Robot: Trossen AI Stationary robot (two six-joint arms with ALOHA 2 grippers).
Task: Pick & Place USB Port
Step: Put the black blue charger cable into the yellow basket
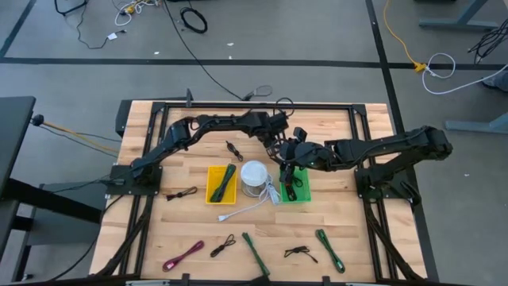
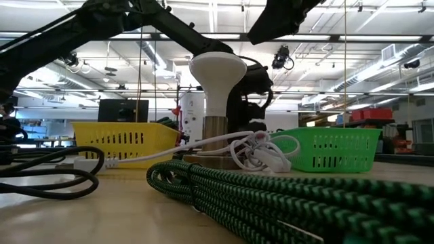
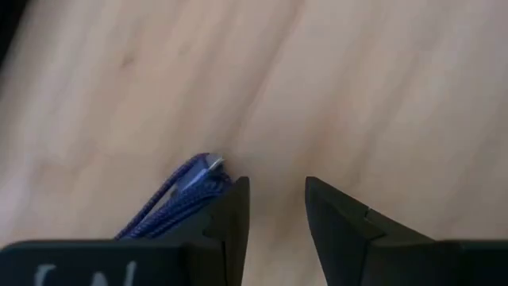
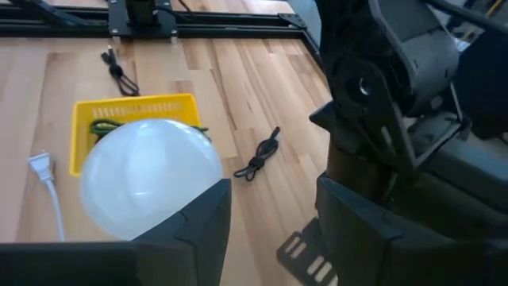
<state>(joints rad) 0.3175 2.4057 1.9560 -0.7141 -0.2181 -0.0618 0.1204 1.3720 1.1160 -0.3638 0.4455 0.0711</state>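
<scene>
A purple braided USB cable [image 3: 176,197] with a silvery plug [image 3: 213,164] lies on the wooden table. My left gripper [image 3: 274,210] stands open, low over the wood and pointing steeply down. The cable lies just outside one finger, and only bare wood shows between the fingers. In the high view my left gripper [image 1: 279,147] is at the table's middle, just beyond the lamp. My right gripper [image 4: 270,230] is open with nothing between its fingers. It hovers higher up beside the left arm, over the green bin's far end [image 1: 292,159]. My left gripper has the cable's plug end [image 3: 202,176] right beside the outer side of one finger [image 3: 234,208]. Whether they touch I cannot tell. Nothing sits between the two fingers.
A white lamp [image 1: 254,176] with its white cord stands between a yellow bin [image 1: 211,184] holding a green cable and a green bin [image 1: 302,194]. Several coiled cables lie along the near edge, among them a green one [image 2: 271,196]. A black cable [image 4: 262,155] lies farther back.
</scene>
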